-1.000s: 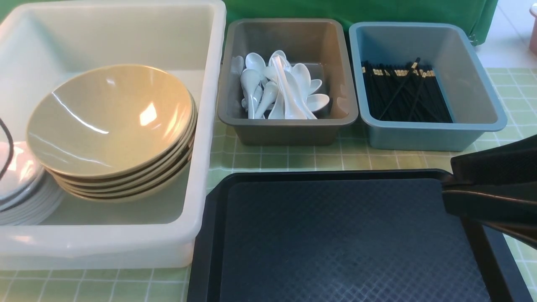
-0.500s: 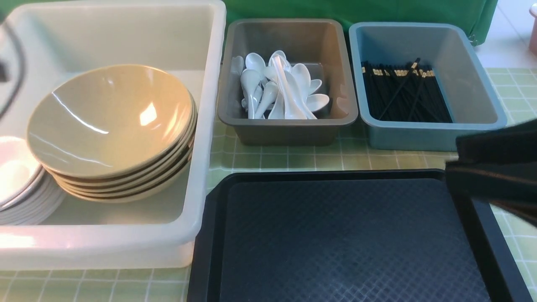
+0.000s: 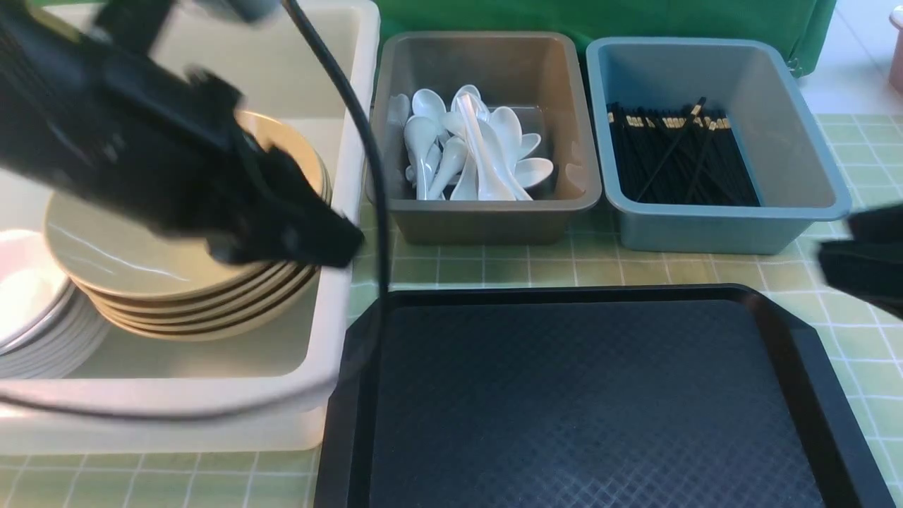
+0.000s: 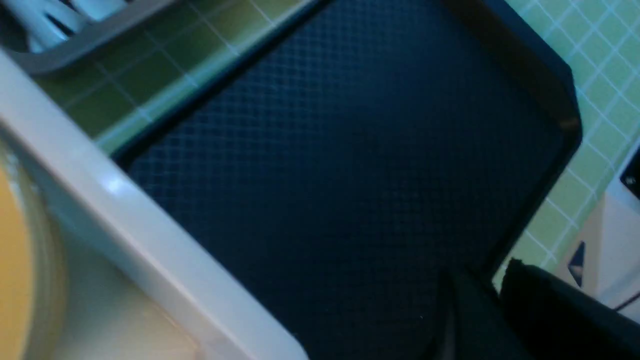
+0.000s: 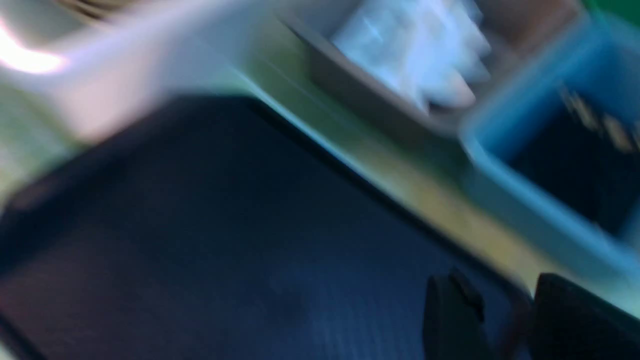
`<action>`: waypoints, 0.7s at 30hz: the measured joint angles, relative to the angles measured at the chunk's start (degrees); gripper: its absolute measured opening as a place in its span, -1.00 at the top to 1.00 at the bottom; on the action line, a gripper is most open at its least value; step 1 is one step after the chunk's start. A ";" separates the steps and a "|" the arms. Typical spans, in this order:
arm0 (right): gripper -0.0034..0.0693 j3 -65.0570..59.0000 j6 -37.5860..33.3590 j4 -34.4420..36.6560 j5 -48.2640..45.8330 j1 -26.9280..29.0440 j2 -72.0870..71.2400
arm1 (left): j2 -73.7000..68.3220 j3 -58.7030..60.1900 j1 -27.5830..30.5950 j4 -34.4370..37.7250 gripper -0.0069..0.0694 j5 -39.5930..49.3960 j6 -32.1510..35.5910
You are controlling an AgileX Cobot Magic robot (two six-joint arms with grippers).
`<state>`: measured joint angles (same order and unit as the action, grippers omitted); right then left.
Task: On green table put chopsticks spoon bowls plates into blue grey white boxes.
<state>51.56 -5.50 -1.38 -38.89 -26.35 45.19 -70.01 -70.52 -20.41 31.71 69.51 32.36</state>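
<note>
Front view, left claw (image 3: 346, 243) blocking cream bowls (image 3: 162, 247)

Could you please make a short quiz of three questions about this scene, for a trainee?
1. True or false: the white spoons lie in the blue box.
2. Fill in: the black chopsticks lie in the ____ box.
3. Which lies in the white box with the stacked white dishes?
A) a pair of scissors
B) stacked yellowish bowls
C) a red cup

Key: 1 false; 2 blue; 3 B
</note>
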 joint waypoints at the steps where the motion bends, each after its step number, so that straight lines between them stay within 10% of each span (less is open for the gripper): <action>1: 0.26 -0.09 0.92 -1.33 -0.79 0.00 -0.12 | 0.00 0.29 0.00 0.00 0.74 0.00 0.00; 7: 0.26 -8.52 15.39 -9.02 -7.82 0.00 -12.05 | 8.48 10.14 -8.32 0.39 0.82 -6.68 0.00; 21: 0.84 -31.81 17.81 -9.44 1.03 0.00 -45.84 | 38.46 32.49 -9.84 2.98 0.82 -9.57 -10.78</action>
<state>19.74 12.31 -10.82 -37.86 -26.35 -0.65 -31.54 -38.03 -30.25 34.69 59.94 21.59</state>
